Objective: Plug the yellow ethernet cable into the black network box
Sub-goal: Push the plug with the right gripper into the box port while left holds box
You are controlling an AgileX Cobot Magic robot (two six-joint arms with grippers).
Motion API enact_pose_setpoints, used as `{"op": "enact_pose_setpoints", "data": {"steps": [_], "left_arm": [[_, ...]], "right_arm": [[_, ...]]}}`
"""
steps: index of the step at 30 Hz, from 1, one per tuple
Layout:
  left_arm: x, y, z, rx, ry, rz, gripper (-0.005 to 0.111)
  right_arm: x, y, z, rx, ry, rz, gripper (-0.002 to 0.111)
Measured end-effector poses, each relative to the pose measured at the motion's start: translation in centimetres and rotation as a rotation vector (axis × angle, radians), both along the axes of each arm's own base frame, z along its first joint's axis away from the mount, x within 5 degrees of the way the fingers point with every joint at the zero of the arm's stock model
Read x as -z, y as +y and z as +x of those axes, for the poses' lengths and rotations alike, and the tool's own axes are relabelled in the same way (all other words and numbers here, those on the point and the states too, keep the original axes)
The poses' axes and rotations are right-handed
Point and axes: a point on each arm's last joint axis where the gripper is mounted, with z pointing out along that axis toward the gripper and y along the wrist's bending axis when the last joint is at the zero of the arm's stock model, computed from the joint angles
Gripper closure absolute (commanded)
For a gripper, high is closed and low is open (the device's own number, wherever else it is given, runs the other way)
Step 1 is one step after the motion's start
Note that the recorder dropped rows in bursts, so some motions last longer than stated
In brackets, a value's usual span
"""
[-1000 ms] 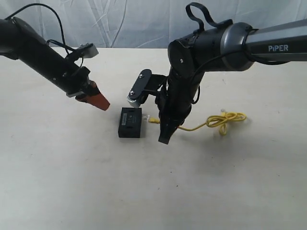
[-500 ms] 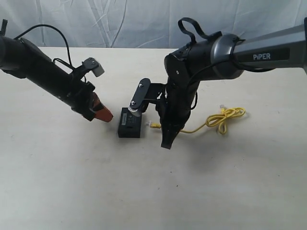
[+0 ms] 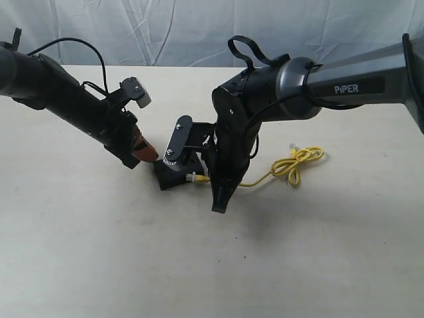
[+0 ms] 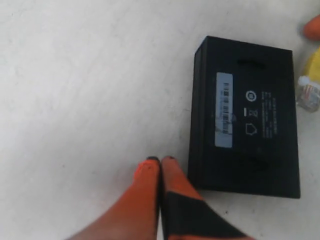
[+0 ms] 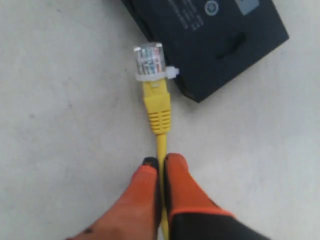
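The black network box lies on the table, label up, its corner showing in the right wrist view. My right gripper is shut on the yellow ethernet cable just behind its clear plug, which sits close to the box's edge without being inside it. The cable's looped bundle trails to the right. My left gripper is shut on nothing, its orange fingertips against the box's left side.
A pale tabletop spreads all round. A creased white cloth hangs behind it. The right arm's wrist camera bracket hangs over the box.
Both arms have closed in on the box. The left gripper came down and right to its side; the right gripper carried the plug left up to the box, which has turned slightly.
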Motion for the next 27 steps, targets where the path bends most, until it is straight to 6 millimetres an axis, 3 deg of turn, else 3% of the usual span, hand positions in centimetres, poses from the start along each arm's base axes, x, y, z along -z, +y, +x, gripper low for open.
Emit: {"op": "enact_pose_setpoints", "data": {"steps": [22,27], "left_arm": [[0.9,-0.5,-1.0,0.051,0.116,-0.062,0.107],[0.8,-0.5,-0.9,0.021,0.138,-0.066,0.107]], "right_arm": [[0.1,-0.3,-0.2,0.009,0.022,-0.036,0.109],[1.2,-0.3,-0.2,0.008,0.041,-0.054,0.109]]}}
